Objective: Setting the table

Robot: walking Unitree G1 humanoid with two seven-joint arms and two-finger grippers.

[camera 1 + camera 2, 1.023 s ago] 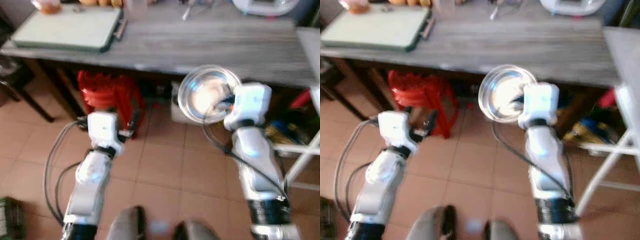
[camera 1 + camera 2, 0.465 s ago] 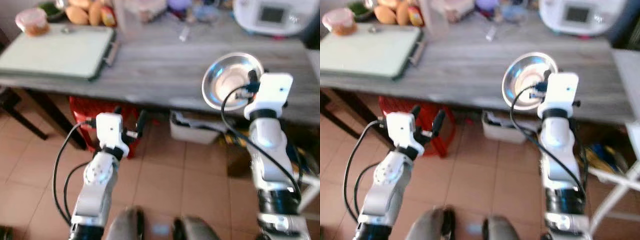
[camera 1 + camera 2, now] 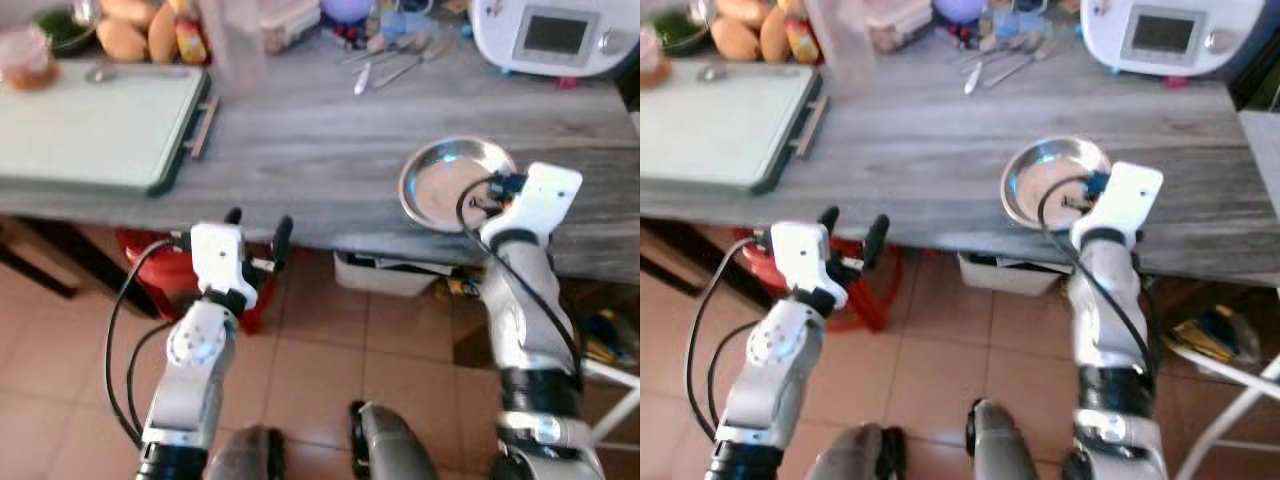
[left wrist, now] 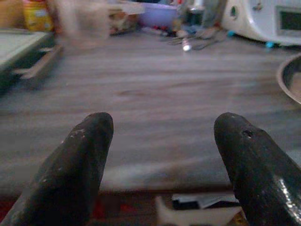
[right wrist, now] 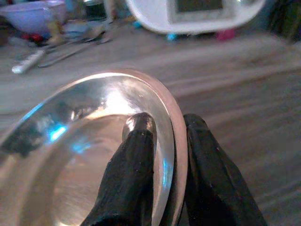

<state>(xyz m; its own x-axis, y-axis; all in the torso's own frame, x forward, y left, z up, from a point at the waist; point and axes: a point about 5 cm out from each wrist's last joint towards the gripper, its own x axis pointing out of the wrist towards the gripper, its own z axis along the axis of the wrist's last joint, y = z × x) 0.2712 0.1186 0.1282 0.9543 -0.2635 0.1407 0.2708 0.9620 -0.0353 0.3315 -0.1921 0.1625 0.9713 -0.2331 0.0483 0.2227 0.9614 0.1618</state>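
The right gripper (image 5: 162, 141) pinches the steel bowl (image 3: 452, 180) by its rim, lowering it flat onto the table (image 3: 300, 150) at centre right, while the left gripper (image 3: 258, 227) waits spread open.

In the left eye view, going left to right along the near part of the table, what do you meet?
Green cutting board → left pincer, open at the table's front edge → steel bowl → right pincer, shut on the bowl's rim.
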